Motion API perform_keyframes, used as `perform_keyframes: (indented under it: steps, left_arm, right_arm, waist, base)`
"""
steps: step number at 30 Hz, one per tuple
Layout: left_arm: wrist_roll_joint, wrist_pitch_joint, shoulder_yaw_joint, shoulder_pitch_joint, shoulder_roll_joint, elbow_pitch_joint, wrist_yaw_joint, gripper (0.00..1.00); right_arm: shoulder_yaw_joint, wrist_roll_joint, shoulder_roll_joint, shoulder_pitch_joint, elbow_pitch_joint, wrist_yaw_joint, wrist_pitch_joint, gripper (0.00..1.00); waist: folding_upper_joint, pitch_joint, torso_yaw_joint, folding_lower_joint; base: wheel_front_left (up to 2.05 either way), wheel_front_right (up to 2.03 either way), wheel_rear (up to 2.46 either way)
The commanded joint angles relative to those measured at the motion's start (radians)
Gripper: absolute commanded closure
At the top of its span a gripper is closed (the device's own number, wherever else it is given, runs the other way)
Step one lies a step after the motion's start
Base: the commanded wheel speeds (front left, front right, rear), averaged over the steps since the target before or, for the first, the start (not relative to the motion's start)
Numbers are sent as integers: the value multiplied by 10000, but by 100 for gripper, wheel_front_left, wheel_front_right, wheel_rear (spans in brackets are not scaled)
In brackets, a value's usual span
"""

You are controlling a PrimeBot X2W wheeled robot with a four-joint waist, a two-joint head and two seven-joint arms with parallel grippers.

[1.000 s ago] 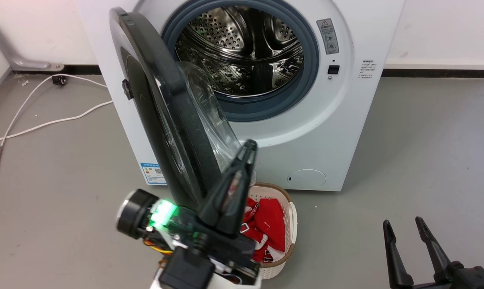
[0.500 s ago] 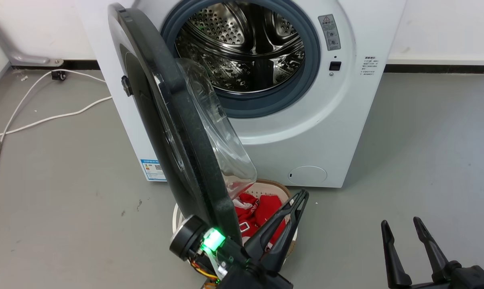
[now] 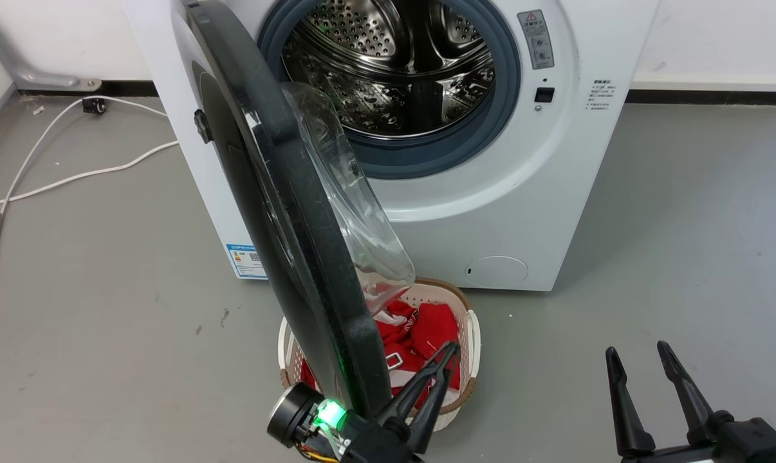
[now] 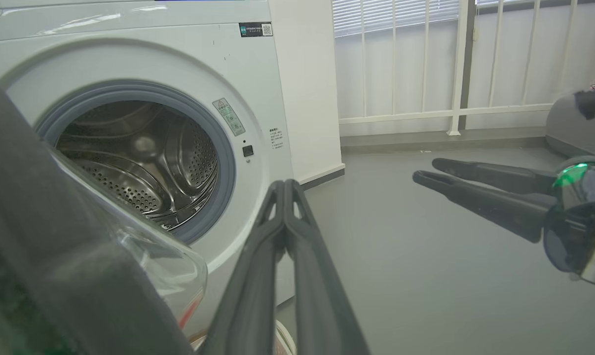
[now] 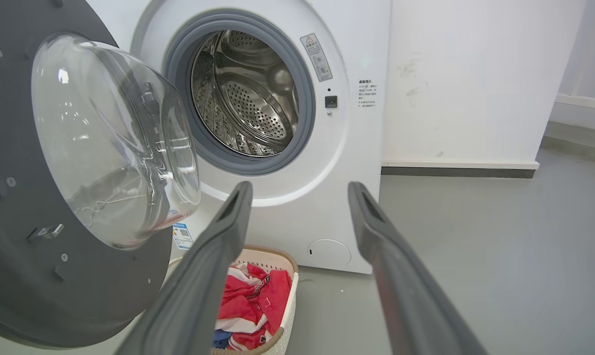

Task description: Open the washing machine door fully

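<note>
Round black washing machine door [image 3: 278,212] swung out from machine's left side, edge-on, above laundry basket [image 3: 473,331]. Left tool [image 3: 451,360], fingers pressed together, nothing held, now drawn back from door glass to door's near bottom edge. Right tool [image 3: 636,348] spread, empty, near right. Door judged released, opening far from complete.

The washing machine door [image 3: 314,257] is black, the machine [image 3: 523,212] white, the clothes [image 3: 426,328] red, the basket [image 3: 472,341] cream.

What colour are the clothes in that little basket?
The clothes in the basket are mostly red; right wrist view shows best.
</note>
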Motion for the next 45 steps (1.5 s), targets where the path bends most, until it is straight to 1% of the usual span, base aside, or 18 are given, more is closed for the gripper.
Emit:
perform_keyframes:
  steps: [1, 8, 15, 20, 29, 35, 39, 42, 45]
  left_arm:
    - [-61, -27, 70, 89, 20, 64, 71, 100]
    - [-368, -27, 580, 89, -33, 886, 253, 100]
    - [-472, -26, 1215, 113, -42, 1123, 408, 100]
    - [-457, -15, 1543, 249, -3, 1076, 503, 100]
    - [-441, 5, 1834, 762, -33, 893, 567, 100]
    - [-464, 4, 2321, 950, 118, 813, 692, 100]
    - [-516, -2, 2801, 1160, 231, 705, 852, 100]
    - [-636, -2, 3347, 1271, 343, 596, 1019, 100]
    - [-820, -5, 3893, 1358, 396, 442, 1098, 100]
  right_arm:
    - [16, -9, 39, -130, 26, -2, -18, 0]
    - [46, -47, 39, -151, 91, -2, -19, 0]
    - [14, -6, 39, -177, 117, -2, -18, 0]
    - [71, 63, 37, -94, 166, -2, -18, 0]
    - [223, 25, 36, -123, 231, -2, -18, 0]
    - [346, -20, 36, -192, 325, -2, -19, 0]
    - [412, 5, 36, -208, 372, -2, -18, 0]
    - [446, 23, 36, -205, 405, -2, -18, 0]
    - [467, 18, 36, -206, 430, -2, -18, 0]
  waist:
    - [0, 16, -13, -1]
    - [0, 132, -118, -1]
    - [0, 247, -54, -1]
    - [0, 234, 233, -1]
    - [0, 226, 1007, -1]
    - [0, 297, 1467, -1]
    - [0, 309, 1624, -1]
    - [0, 314, 1695, -1]
    - [0, 332, 1723, -1]
  base:
    - [0, 0, 0]
    - [0, 0, 0]
    - [0, 0, 0]
    - [0, 0, 0]
    - [0, 0, 0]
    - [0, 0, 0]
    - [0, 0, 0]
    - [0, 0, 0]
    - [0, 0, 0]
